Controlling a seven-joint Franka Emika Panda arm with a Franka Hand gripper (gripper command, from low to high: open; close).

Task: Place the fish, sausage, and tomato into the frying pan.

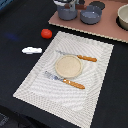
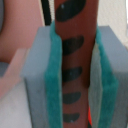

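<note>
Between the teal pads of our end effector: the sausage, reddish-brown with dark grill marks, clamped firmly along its length. We judge it stiff, light and smooth; a mid-length grip suits it. On the dark surface, left of the placemat: tomato, glossy, likely to roll; fish, flat, best pinched across its width. Far side, on the board: frying pan, beside the pot.

The tall grey pot and beige bowl at the tabletop's far edge are cut off by the exterior view, and the reddish-brown, dark-marked sausage between the tool's teal pads runs past the wrist view's borders, blurred.
</note>
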